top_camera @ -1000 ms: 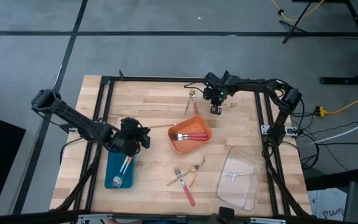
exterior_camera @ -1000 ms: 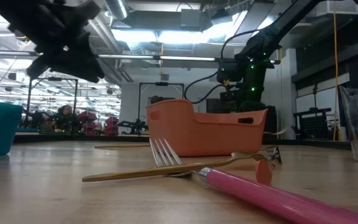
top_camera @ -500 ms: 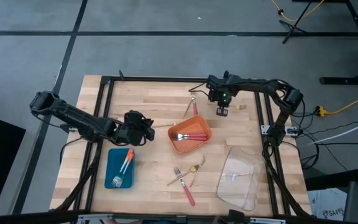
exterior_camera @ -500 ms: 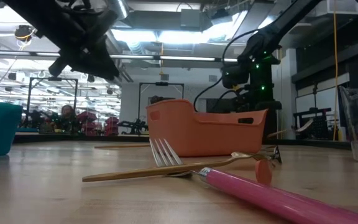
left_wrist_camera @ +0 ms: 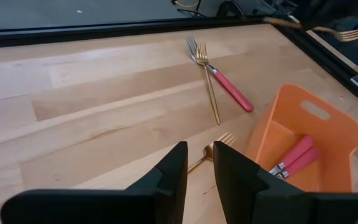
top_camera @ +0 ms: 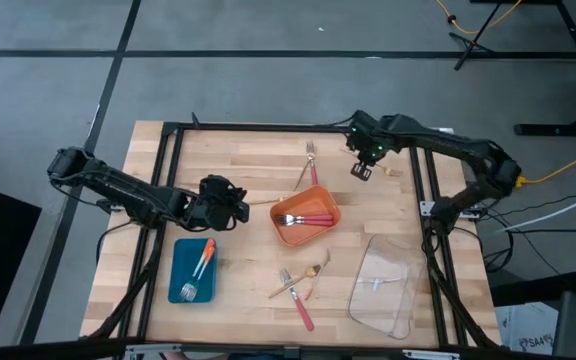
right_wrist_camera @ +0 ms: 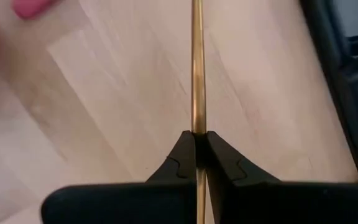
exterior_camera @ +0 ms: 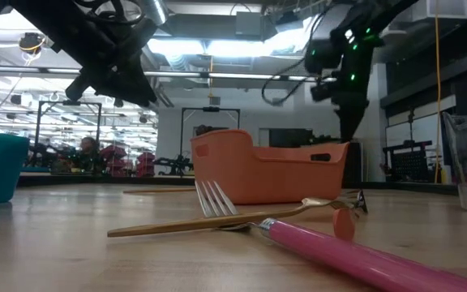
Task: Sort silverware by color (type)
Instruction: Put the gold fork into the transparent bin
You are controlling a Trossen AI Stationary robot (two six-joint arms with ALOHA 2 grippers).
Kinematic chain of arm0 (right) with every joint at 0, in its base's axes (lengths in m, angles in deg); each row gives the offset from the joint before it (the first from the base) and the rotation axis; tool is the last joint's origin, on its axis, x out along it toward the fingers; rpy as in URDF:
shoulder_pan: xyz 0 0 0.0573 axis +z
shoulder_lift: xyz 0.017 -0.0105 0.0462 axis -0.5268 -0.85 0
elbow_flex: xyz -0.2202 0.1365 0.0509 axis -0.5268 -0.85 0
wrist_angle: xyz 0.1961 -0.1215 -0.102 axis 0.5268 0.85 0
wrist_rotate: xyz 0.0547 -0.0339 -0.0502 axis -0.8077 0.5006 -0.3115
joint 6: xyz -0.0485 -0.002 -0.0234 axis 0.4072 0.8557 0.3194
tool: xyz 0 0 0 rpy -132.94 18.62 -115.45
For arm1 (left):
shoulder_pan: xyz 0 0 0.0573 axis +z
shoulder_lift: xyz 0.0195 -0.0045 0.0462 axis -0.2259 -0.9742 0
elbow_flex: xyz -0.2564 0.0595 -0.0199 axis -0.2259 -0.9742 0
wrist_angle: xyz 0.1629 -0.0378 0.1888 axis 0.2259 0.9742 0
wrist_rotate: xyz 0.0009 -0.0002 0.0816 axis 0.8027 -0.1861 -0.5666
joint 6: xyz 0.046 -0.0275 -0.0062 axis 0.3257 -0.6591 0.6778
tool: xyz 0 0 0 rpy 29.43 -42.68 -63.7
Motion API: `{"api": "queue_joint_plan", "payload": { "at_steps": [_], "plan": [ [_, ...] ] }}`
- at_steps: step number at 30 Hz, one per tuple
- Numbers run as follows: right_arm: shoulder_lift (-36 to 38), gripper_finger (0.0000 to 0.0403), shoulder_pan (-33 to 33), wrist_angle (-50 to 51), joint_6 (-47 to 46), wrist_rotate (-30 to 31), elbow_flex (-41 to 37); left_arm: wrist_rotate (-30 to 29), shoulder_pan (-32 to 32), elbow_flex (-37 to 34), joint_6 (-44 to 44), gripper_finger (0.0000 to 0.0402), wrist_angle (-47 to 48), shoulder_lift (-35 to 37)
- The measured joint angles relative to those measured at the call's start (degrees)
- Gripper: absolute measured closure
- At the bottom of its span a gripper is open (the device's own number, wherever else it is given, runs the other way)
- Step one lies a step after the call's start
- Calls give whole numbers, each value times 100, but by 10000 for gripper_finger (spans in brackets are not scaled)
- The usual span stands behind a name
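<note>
My right gripper point(top_camera: 360, 170) hangs above the table's far right part, shut on an all-gold fork point(top_camera: 389, 171). My left gripper point(top_camera: 234, 206) hovers left of the orange tray point(top_camera: 290, 236), its fingers a narrow gap apart and holding nothing. A gold fork point(left_wrist_camera: 215, 150) lies flat on the wood just ahead of it. A pink-handled fork point(left_wrist_camera: 230, 91) and a gold fork point(left_wrist_camera: 211, 93) lie together near the far edge. Pink-handled forks point(top_camera: 313, 218) lie in the orange tray. An orange-handled fork point(top_camera: 202, 260) lies in the blue tray point(top_camera: 179, 280). My right gripper pinches the gold fork's thin handle point(right_wrist_camera: 197, 118) between its two fingers point(right_wrist_camera: 182, 152). The handle runs crosswise to the down-pointing fingers. The fork is lifted clear of the table and sits roughly level.
A clear plastic tray point(top_camera: 382, 285) stands at the near right. A pink-handled fork point(top_camera: 300, 303), a gold fork point(top_camera: 314, 272) and an orange-handled piece lie crossed near the table's near edge. Black frame rails point(top_camera: 168, 160) border the wood on its left, far and right sides.
My left gripper moved from above the blue tray toward the far edge and the orange tray, then stayed still. My right gripper carried the gold fork up and toward the table's right edge, away from the two forks near the far edge.
</note>
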Motion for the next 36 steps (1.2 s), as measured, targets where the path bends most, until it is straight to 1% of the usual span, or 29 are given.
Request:
{"api": "queue_joint_plan", "payload": {
  "at_steps": [6,10,13,16,22,26,29,33,36],
  "plan": [
    [812,402,766,40,-1117,-37,0,0,0,0,-4,331,2,1],
    [1263,402,1487,54,-1990,-2,0,0,0,0,-5,331,2,-1],
    [1488,402,2137,57,-2651,185,0,0,0,1,-7,331,2,1],
    [1629,402,2849,59,-3351,537,0,0,0,0,-5,331,5,1],
    [1666,402,4312,59,-4813,1374,0,0,0,0,-6,331,47,-1],
    [1651,402,5284,57,-5878,2012,0,0,0,0,-6,331,52,0],
    [1651,402,5989,55,-6650,2624,0,0,0,0,7,331,50,1],
    [1564,402,6826,28,-7535,3339,-29,0,0,0,223,331,50,1],
    [1402,402,7314,44,-8225,3568,-157,5,0,0,262,331,50,1]
  ]
}}
